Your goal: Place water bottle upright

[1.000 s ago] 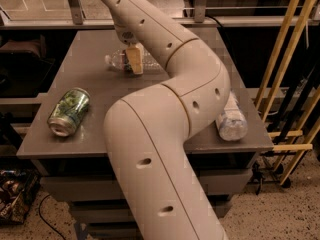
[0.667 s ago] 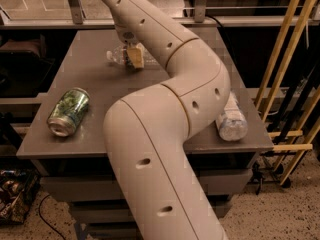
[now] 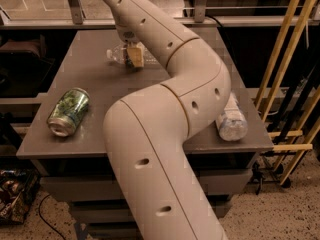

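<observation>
The water bottle [image 3: 116, 55] lies on its side at the back middle of the grey table [image 3: 90, 81], its white cap pointing left. It is slim and clear. My gripper [image 3: 133, 57] reaches down from the arm onto the middle of the bottle and hides that part. The big beige arm crosses the middle of the view and covers much of the table.
A green drink can [image 3: 69, 111] lies on its side near the table's front left edge. A fatter clear bottle [image 3: 231, 120] lies near the front right edge. Wooden poles [image 3: 285, 59] lean at the right. A rail runs behind the table.
The gripper has shifted slightly toward the back of the table, over the bottle. The bottle still lies on its side in about the same place.
</observation>
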Robot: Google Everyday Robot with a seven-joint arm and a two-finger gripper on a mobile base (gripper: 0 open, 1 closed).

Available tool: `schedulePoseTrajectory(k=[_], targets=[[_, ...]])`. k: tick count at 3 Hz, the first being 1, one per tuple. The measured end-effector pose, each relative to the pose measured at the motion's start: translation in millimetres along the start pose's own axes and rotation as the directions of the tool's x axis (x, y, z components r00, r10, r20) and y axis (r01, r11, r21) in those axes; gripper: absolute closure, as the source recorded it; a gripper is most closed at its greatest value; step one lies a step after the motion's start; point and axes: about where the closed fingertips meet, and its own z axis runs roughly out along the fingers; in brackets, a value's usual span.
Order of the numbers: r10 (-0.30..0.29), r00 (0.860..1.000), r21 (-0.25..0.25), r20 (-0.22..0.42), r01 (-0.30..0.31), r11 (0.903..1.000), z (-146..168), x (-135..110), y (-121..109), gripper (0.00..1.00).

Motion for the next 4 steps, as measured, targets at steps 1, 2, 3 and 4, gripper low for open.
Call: schedulePoseTrajectory(k=[1, 2, 3, 4], targets=[[0.009, 0.999, 0.017, 0.043, -0.009, 0.9998, -7.6, 1.0, -3.9, 0.76], [0.011, 0.993, 0.047, 0.114, -0.016, 0.9988, -19.6, 1.6, -9.8, 1.00], [0.008, 0.992, 0.059, 0.122, -0.016, 0.9981, -18.3, -1.2, -12.9, 1.00], [-0.008, 0.990, 0.098, 0.144, -0.006, 0.9952, -46.5, -2.3, -9.7, 1.00]])
